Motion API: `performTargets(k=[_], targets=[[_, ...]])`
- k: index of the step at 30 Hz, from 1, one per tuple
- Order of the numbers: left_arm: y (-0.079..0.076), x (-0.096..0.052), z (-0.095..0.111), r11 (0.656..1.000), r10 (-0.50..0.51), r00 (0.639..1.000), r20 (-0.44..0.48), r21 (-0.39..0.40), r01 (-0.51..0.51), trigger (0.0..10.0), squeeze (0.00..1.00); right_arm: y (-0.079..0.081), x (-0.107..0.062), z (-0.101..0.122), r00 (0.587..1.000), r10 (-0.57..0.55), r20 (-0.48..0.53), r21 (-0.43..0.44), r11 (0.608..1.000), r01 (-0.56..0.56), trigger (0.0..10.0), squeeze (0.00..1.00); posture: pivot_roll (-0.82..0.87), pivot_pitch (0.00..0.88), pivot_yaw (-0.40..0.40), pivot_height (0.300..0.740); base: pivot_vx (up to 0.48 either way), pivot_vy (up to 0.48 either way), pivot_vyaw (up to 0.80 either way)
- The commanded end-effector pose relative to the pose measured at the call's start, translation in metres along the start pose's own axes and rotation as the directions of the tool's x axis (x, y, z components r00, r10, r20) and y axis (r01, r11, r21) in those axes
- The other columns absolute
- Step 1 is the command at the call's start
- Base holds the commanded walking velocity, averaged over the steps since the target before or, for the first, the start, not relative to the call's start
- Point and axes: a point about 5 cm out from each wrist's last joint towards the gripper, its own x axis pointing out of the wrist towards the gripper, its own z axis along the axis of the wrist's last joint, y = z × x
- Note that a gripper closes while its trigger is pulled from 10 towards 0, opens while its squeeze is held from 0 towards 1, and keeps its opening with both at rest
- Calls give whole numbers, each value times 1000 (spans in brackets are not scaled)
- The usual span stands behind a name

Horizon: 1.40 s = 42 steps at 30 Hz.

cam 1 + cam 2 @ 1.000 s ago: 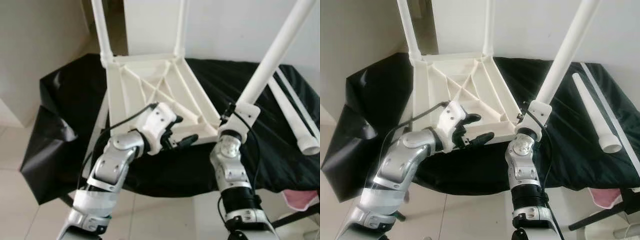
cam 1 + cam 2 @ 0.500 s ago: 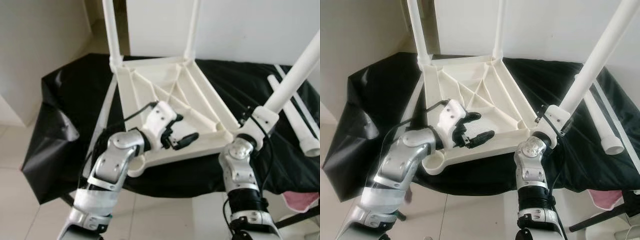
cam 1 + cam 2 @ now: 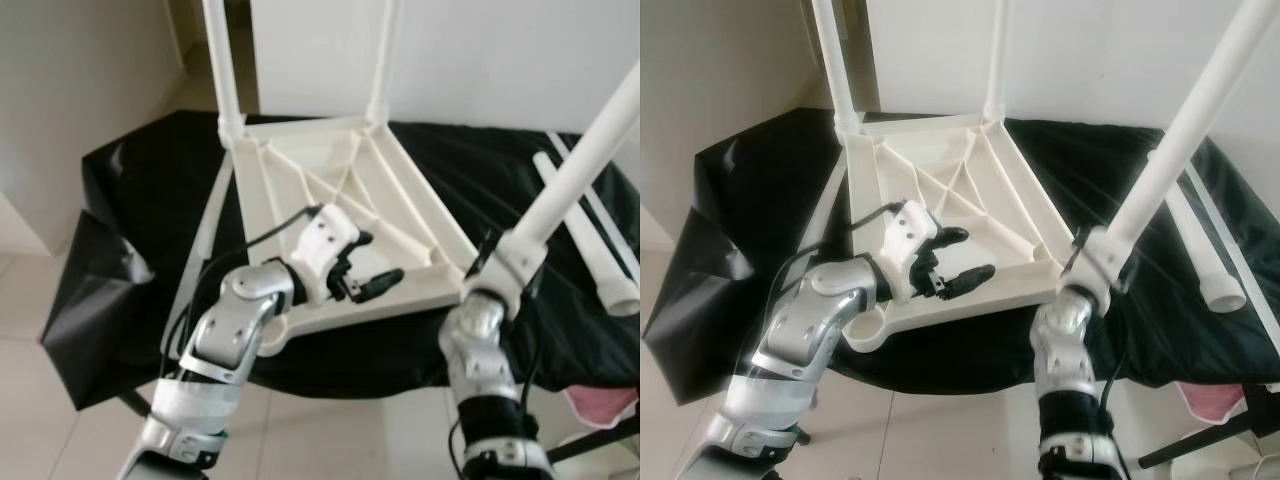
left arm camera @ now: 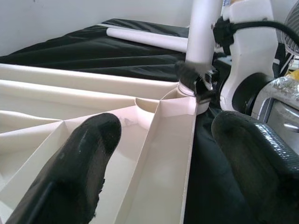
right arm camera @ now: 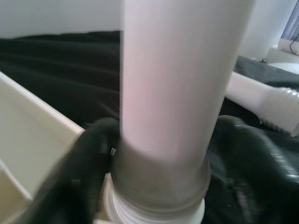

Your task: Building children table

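1. Over the last second the upturned white tabletop (image 3: 340,215) has slid across the black-covered workbench (image 3: 130,200), baring its near-left corner socket (image 3: 865,325), which I judge is left for the last leg.
2. The left gripper (image 3: 375,275) hovers over the tabletop's front ribs, fingers (image 4: 79,154) spread, one each side of the rim wall.
3. The right gripper (image 5: 159,154) pinches the third leg (image 3: 570,170) just above its threaded end, now seated at the near-right corner socket; a spare leg (image 3: 590,230) lies beyond.
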Motion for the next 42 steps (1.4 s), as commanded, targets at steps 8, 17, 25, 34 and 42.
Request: performTargets(k=[8,17,25,34,42], targets=[[-5,3,-2,998,66,998,-6,-14,-66,10000,0,-10,6,-11,998,64,-26,-24,998,-64,10000,0,-49,49,-15,740,0,0,0],[-17,10,-8,999,36,999,-34,19,-36,10000,0,-19,11,-9,969,245,27,-33,969,-244,10000,0,-47,45,-17,740,0,0,0],[-32,19,-19,997,17,997,-79,79,-10,10000,0,-35,15,-4,915,395,81,-47,919,-393,10000,0,-54,44,-14,740,0,0,0],[-41,25,-19,995,-10,997,-82,97,18,10000,0,-47,21,-16,806,592,-20,-53,804,-592,10000,0,-69,46,-6,740,0,0,0],[-36,24,-16,992,2,997,-79,123,8,10000,0,-47,21,-25,719,690,-86,-63,716,-695,10000,0,-68,42,-4,740,0,0,0]])
